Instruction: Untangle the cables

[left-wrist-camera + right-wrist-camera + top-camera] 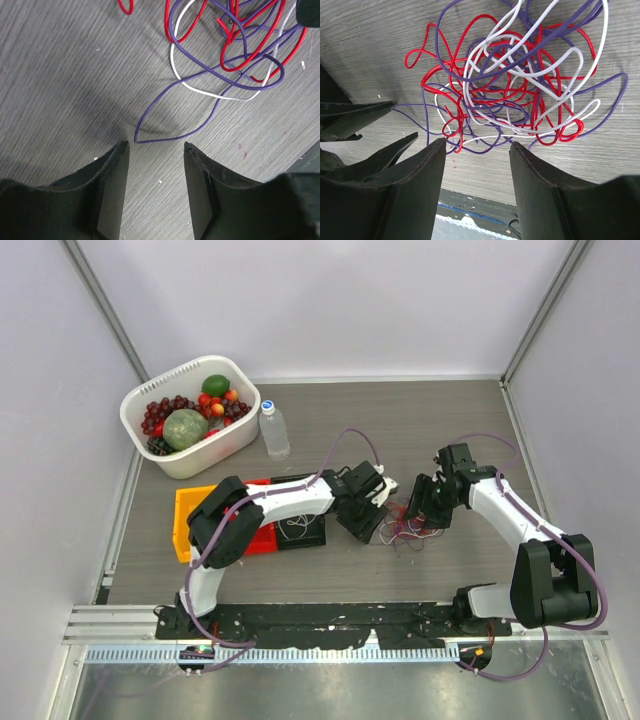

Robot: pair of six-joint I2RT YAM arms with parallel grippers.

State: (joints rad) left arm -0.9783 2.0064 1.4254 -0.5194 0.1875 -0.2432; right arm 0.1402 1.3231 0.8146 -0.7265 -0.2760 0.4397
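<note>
One tangle of cables (515, 85), one bottle (274, 432), one basket (205, 452)

Each arm is a chain of smooth white shell links joined by bulky black joint housings, the left arm (290, 502) and the right arm (510, 515) alike. A thin mauve hose (349, 433) loops loosely along each arm, from just behind the fingers back to the flat black base plate (320, 620). The left fingers (112, 190) are matte black wedges with flat inner faces, narrowing to blunt tips. The right fingers (420, 190) have the same form.
</note>
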